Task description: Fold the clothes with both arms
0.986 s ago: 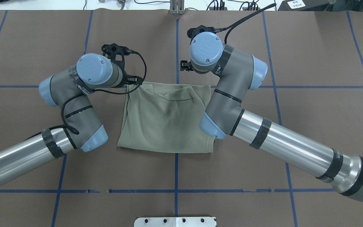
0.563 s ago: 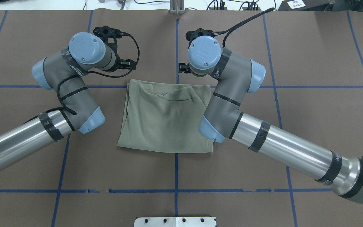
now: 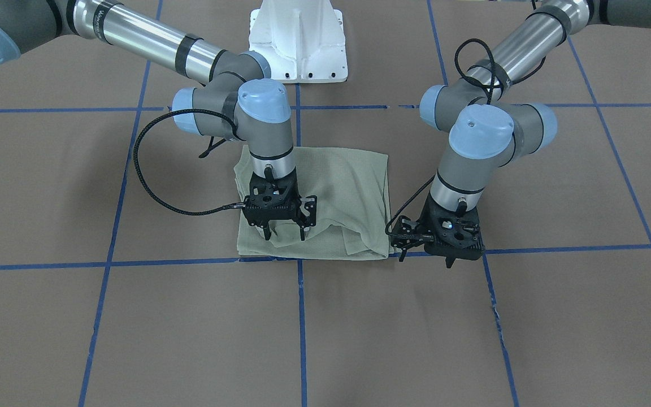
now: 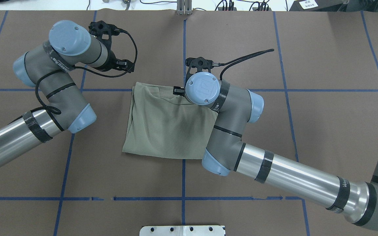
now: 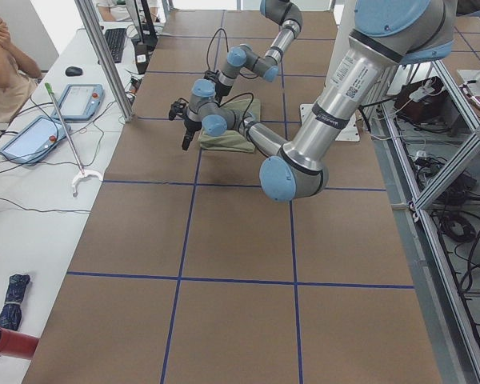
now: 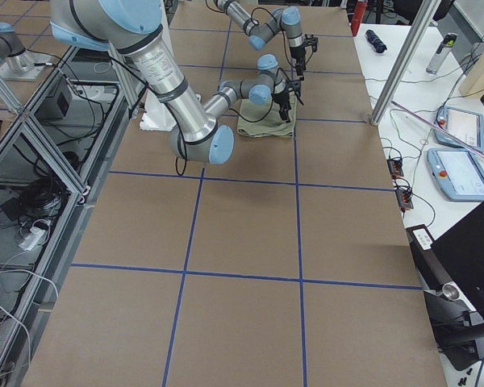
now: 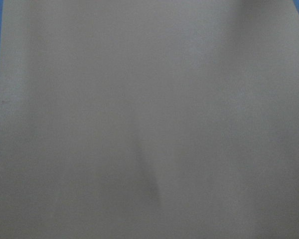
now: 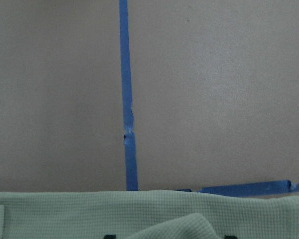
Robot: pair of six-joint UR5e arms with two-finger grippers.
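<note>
Olive-green knit, the folded garment (image 4: 166,127) lies flat on the brown table covering (image 4: 323,114). Its edge farthest from the robot runs along a blue tape line (image 3: 133,263). The right gripper (image 3: 286,230) points down over that far edge, its fingers (image 3: 267,230) spread apart above the cloth; whether they touch it cannot be told. The right arm (image 4: 290,177) reaches in across the garment's right side. The left gripper (image 3: 448,255) hangs just beside the garment's far left corner, over bare covering and clear of the cloth; its fingers are spread apart. The left arm (image 4: 61,82) bends away from the garment's left side. A white pedestal base (image 3: 297,39) stands beyond the garment's near edge.
</note>
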